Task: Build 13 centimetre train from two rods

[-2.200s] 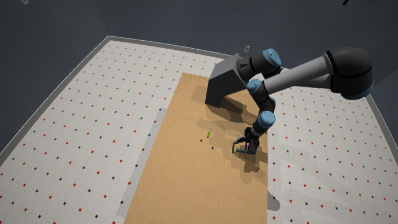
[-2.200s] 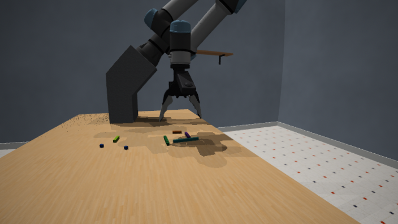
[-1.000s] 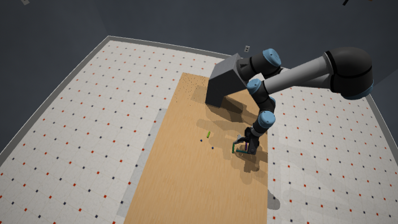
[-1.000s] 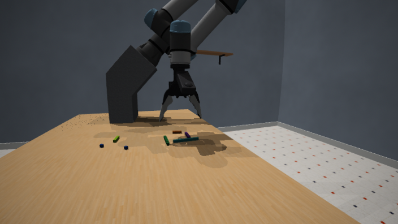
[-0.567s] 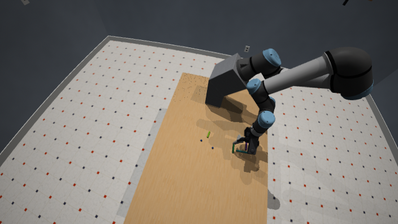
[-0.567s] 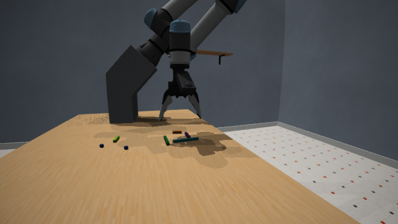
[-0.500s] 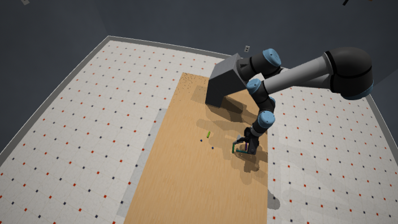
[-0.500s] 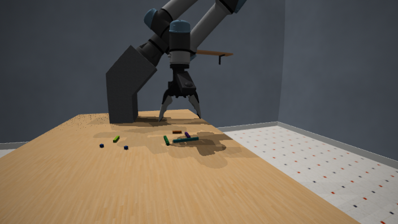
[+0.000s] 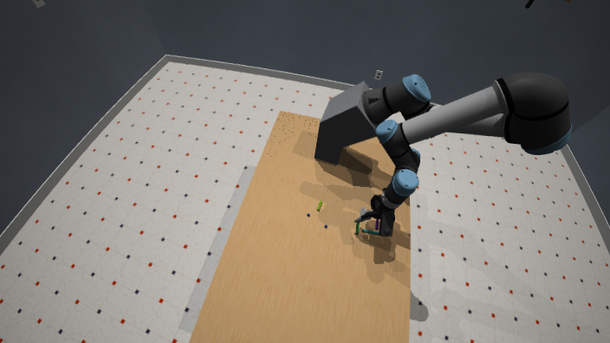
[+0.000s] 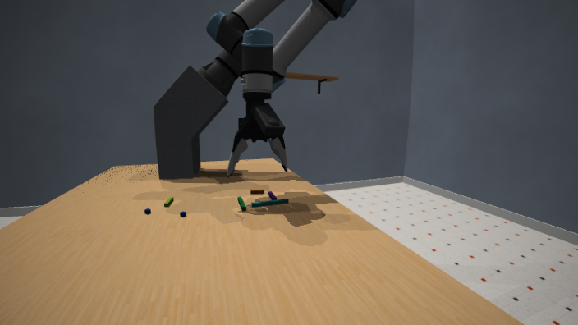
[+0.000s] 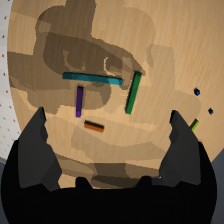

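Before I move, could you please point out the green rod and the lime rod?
Green rod (image 9: 357, 228) (image 10: 241, 203) (image 11: 133, 93): top, exterior and wrist views; visible middle.
Lime rod (image 9: 320, 206) (image 10: 168, 202) (image 11: 195, 124): top, exterior and wrist views; visible middle.
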You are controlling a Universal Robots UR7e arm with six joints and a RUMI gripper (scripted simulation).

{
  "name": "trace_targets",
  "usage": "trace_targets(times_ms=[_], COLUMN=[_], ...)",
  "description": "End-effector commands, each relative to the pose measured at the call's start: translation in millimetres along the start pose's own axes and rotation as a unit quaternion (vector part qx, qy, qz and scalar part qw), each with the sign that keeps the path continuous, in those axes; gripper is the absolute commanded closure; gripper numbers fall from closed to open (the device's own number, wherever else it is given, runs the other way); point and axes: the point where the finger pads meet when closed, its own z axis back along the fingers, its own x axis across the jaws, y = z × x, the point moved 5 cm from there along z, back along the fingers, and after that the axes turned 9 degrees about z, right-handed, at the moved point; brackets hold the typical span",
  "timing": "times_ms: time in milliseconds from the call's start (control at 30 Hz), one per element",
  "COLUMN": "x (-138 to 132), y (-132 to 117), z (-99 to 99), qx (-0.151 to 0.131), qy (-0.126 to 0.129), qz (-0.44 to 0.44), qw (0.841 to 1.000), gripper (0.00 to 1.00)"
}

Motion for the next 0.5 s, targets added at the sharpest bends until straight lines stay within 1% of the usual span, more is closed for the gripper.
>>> trace_targets(times_ms=[0, 267, 467], x=[4, 16, 27], y=[0, -2, -5], z=[0.5, 1.1, 1.6], qx=[0.0, 0.0, -0.001], qy=[0.0, -0.002, -0.004], qz=[0.023, 0.097, 0.167], qw=[1.0, 0.995, 0.986], gripper=[0.0, 0.0, 0.0])
